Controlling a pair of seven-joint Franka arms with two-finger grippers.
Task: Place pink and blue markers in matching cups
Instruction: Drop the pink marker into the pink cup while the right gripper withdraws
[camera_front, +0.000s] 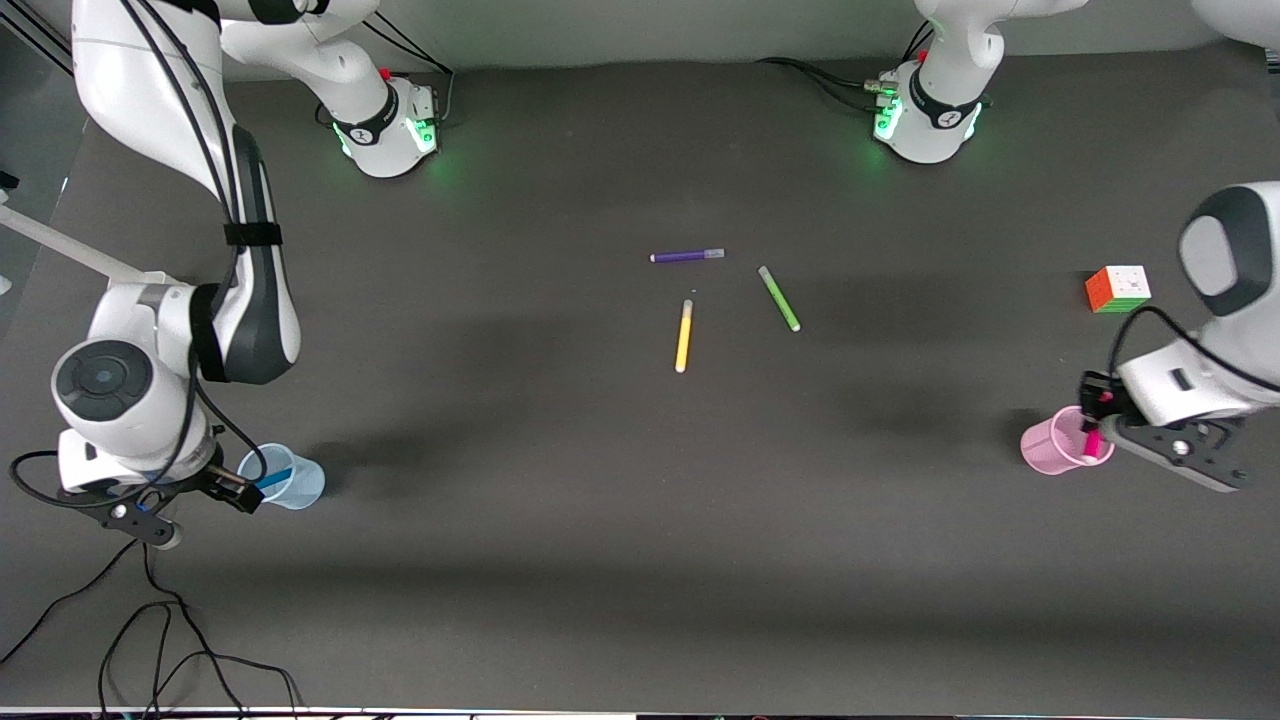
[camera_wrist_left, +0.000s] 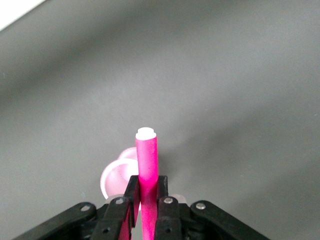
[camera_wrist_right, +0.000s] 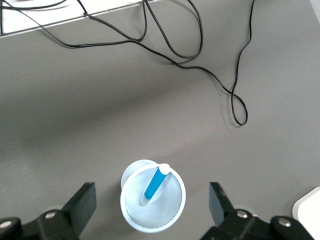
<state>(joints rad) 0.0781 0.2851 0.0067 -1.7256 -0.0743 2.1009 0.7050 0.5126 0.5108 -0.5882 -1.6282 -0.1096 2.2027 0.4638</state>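
Now left gripper (camera_wrist_left: 148, 202) clamps pink marker (camera_wrist_left: 147, 160) over pink cup (camera_front: 1050, 442); right gripper (camera_wrist_right: 150, 210) spread, blue marker (camera_wrist_right: 156, 183) in blue cup (camera_wrist_right: 131, 210).

Setting: a robotics lab bench, not a home or a shop.
Surface: one wide dark grey table (camera_front: 560, 560), matte and plain, filling most of the front view.
Arms: two white Franka bases bolted along the table's top edge, each glowing green at its foot.
Cabling: black cables (camera_front: 170, 650) trail loose over the table's lower corner at the right arm's end; the right wrist view shows more of them looping near a pale edge.
Props: a colour cube (camera_front: 1118, 289) near the edge at the left arm's end, and stray pens in the middle.
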